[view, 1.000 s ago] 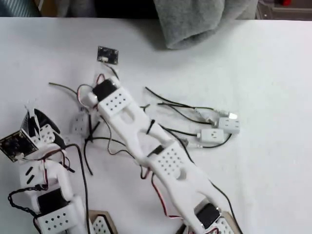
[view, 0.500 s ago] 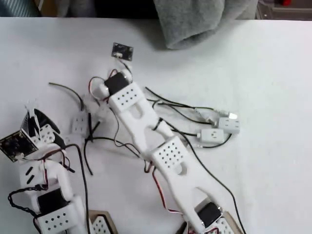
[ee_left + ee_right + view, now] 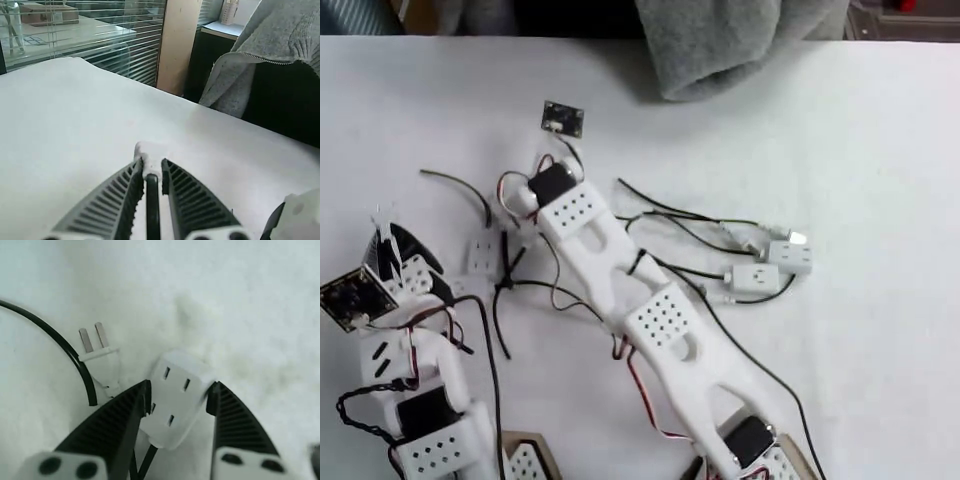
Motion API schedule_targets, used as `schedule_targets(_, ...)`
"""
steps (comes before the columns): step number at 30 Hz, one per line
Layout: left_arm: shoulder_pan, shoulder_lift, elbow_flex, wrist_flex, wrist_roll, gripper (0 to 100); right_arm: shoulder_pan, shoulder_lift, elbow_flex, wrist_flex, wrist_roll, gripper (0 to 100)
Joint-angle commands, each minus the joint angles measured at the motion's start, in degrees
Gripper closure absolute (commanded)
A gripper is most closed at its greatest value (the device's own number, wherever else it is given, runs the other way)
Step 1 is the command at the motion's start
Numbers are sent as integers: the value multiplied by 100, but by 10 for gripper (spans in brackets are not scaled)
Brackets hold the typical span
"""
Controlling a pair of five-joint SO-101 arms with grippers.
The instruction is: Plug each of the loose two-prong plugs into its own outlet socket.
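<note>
My right gripper (image 3: 179, 389) is open and straddles a white outlet socket block (image 3: 177, 395) that lies on the white table, one finger close to each side. Beside that block lies a loose white two-prong plug (image 3: 98, 355) on a black cord (image 3: 60, 345). From above, this outlet block (image 3: 483, 252) lies at the left-middle of the table, by the tip of the long right arm (image 3: 620, 280). My left gripper (image 3: 150, 162) is shut on a white plug (image 3: 149, 152) with a black cord, held above the table at the near left (image 3: 382, 240).
Two more white outlet blocks (image 3: 790, 255) (image 3: 755, 278) with black cords lie right of the middle. Loose black cords (image 3: 670, 215) cross the table under the right arm. A grey cloth (image 3: 740, 45) hangs over the far edge.
The right arm's wrist swung to the right and away, then came back a little. The outlet block under it stayed about where it was. The left arm has not moved.
</note>
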Motion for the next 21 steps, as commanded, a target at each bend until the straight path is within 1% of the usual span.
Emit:
schedule_targets(1, 40, -22, -26, -18, 44, 976, -22, 13, -35, 4, 9, 815)
schedule_targets(4, 40, -22, -26, -9, 44, 976, -22, 75, 105, 259, 18, 846)
schedule_targets(5, 40, -22, -26, -9, 44, 976, -13, 84, 132, 330, 158, 873)
schedule_targets(7, 40, -22, -26, 0, 44, 976, 13, 92, 141, 426, 712, 932)
schedule_targets(8, 40, -22, -26, 0, 44, 976, 57, 92, 149, 479, 976, 943)
schedule_targets(14, 48, -22, -26, 0, 44, 976, 611, 92, 158, 1305, 2154, 934)
schedule_targets(18, 119, -22, -26, 0, 44, 976, 1191, 4, 281, 1314, 3182, 932)
schedule_targets(21, 171, -22, -26, 0, 35, 976, 1147, -207, 53, 1314, 3587, 932)
